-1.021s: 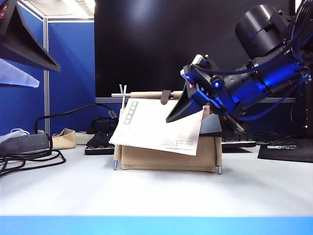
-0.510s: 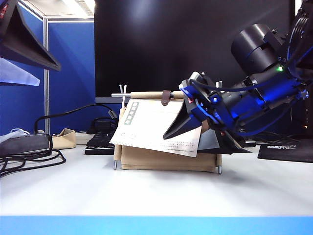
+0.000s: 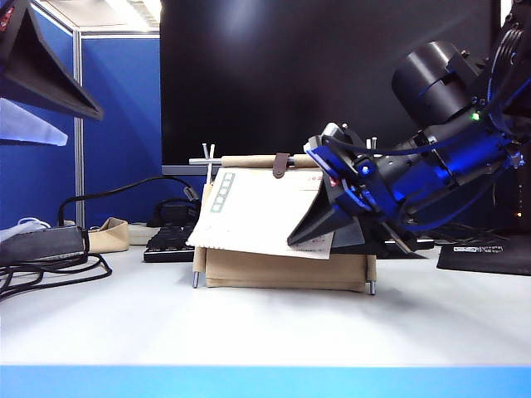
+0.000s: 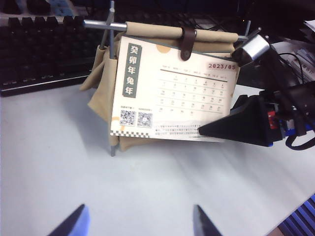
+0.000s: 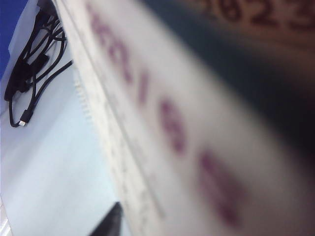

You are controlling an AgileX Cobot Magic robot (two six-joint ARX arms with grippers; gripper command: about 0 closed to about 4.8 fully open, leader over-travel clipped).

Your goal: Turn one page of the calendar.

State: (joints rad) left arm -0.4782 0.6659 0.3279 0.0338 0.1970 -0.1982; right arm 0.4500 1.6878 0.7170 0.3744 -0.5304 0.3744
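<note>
Though viewed from three cameras, impossible to tell whether the right gripper is clamped or merely closing. Visible for certain in the exterior view: one black wedge finger lying across the front of the lower right corner of the white rectangular paper page, with a second finger behind that sheet, mostly hidden. Same story from the left wrist view: right gripper at centre right, black tip touching the page at its lower right edge, well below the red "2023/05". From the right wrist view, only a blurred close sheet with purple print and a sliver of dark fingertip at the bottom edge.

At the middle of the exterior frame: small desk calendar in a beige canvas pocket stand with silver rods and a brown strap, standing on the white tabletop. Front page hanging from the top rod, lower edge lifted away from the canvas and tilted.

High in the upper left of the exterior frame: left gripper, well apart from the calendar. Fingers spread wide, both tips showing along the bottom edge of the left wrist view, nothing between them.

Behind the stand: black keyboard. At lower left: black cables.
</note>
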